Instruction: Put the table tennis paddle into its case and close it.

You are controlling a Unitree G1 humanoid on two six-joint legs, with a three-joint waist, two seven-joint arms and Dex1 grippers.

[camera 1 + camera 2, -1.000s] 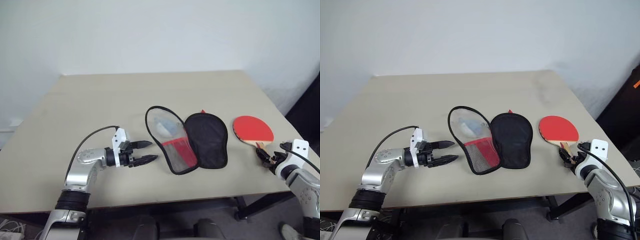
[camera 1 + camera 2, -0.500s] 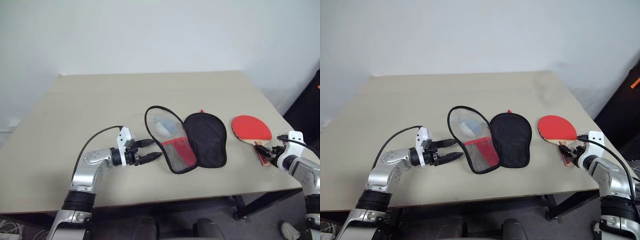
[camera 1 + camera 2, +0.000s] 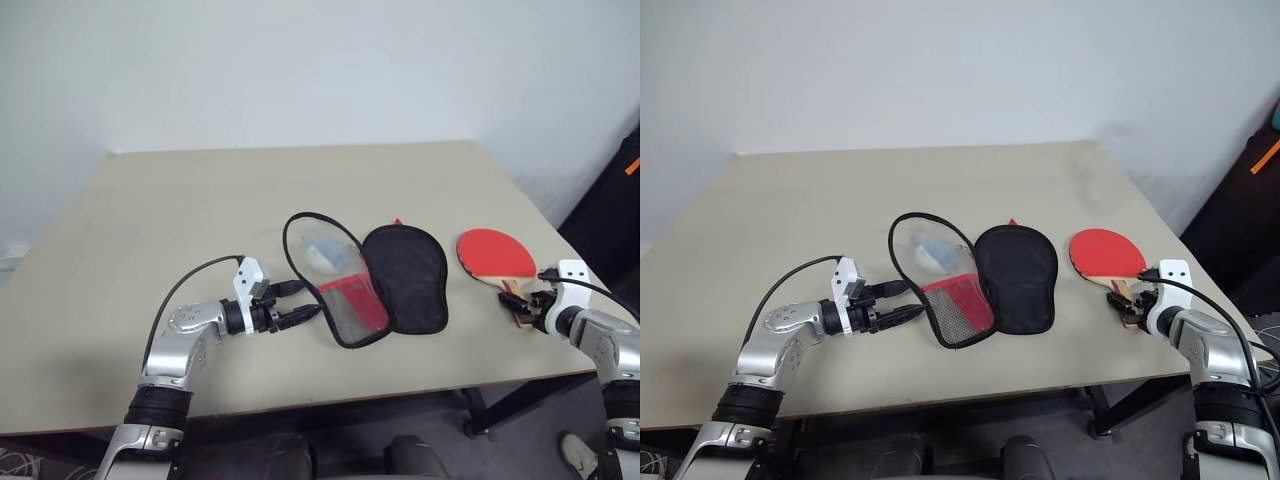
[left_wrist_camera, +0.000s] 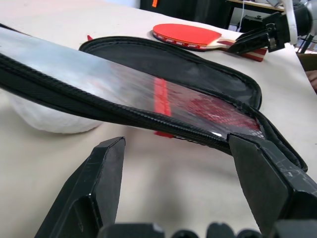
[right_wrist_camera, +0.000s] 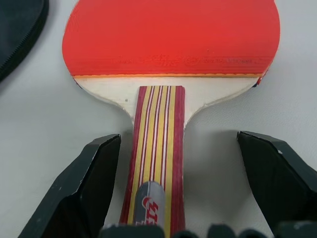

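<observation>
The case [image 3: 405, 278] lies open mid-table, black lining up on one half. Its other half [image 4: 163, 94] has a clear panel and a red mesh patch and is propped up over a pale soft lump [image 3: 322, 255]. The left gripper [image 3: 305, 303] is open and low over the table, its fingertips just short of the case's zip edge. The table tennis paddle [image 3: 495, 255] lies flat, right of the case, red face up, handle [image 5: 158, 139] toward me. The right gripper [image 5: 178, 138] is open, one finger [image 5: 79, 198] on each side of the handle, not touching it.
The beige table [image 3: 200, 200] has bare room behind and left of the case. Its right edge runs close behind the paddle and the right gripper [image 3: 1130, 303]. A pale wall stands behind the table, and dark furniture at the far right.
The right gripper has moved forward along the table until the paddle's handle lies between its fingers. The left gripper has moved slightly toward the case's edge. The view has shifted a little.
</observation>
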